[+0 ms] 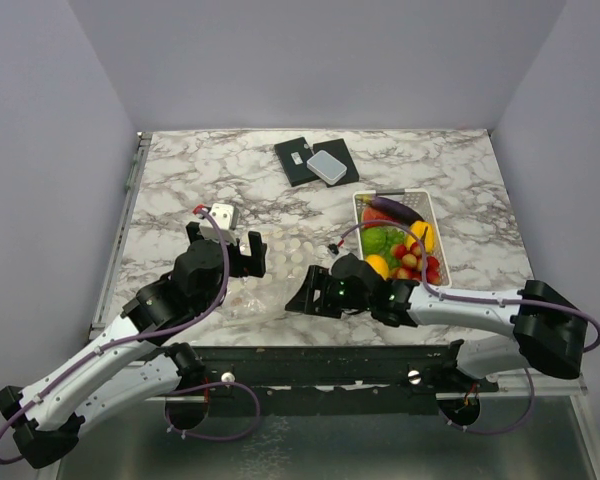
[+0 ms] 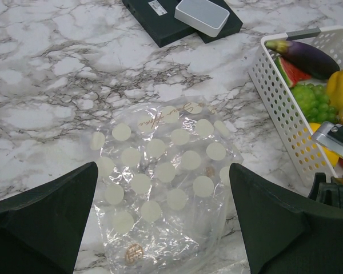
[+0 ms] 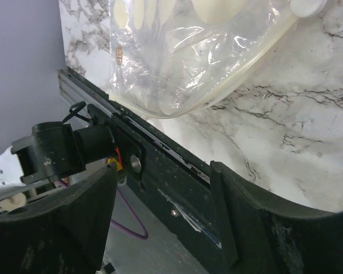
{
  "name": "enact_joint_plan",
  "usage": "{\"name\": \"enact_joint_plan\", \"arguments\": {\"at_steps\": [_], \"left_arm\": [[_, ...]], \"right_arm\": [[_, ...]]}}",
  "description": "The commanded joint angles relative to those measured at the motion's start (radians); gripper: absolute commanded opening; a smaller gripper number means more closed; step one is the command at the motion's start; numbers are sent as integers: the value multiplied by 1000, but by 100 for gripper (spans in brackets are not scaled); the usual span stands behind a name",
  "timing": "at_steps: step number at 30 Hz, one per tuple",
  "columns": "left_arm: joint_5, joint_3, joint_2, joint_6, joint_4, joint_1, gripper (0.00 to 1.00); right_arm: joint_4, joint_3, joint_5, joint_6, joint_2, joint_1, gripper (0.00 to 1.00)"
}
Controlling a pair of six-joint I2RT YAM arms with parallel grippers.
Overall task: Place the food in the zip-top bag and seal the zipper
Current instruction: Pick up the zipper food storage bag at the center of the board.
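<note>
Zip-top bag (image 2: 166, 188) of clear, floppy, dot-printed plastic is lying flat on the marble table (image 2: 46, 85) between the arms. Left gripper (image 2: 163, 168) and right gripper (image 3: 163, 171) are hovering, jaws apart, empty. Light, limp, slippery: pinching its mouth edge is looking best.

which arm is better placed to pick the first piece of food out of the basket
Right. The right hand is open and empty, with its arm beside the white basket holding the food. The left hand, also open, hovers over the zip-top bag, farther from the basket.
</note>
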Motion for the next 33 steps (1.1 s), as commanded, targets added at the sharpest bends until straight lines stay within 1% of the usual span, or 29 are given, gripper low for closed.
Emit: {"name": "enact_joint_plan", "arguments": {"at_steps": [1,9,17,29,33], "left_arm": [[-22,-9,-16,-7,-3,2,99],[-16,-9,-22,-8,-3,1,99],[-6,-9,-24,-9,-3,1,99],[-4,-11,-24,-10,-3,0,99],[-4,-11,-23,-10,-3,2,99]], "right_arm": [[192,-26,-36,115,54,15,72],[290,-18,-23,183,147,24,73],[313,-1,-33,211,216,32,73],[376,0,-1,251,288,34,73],[363,11,22,253,300,33,72]]}}
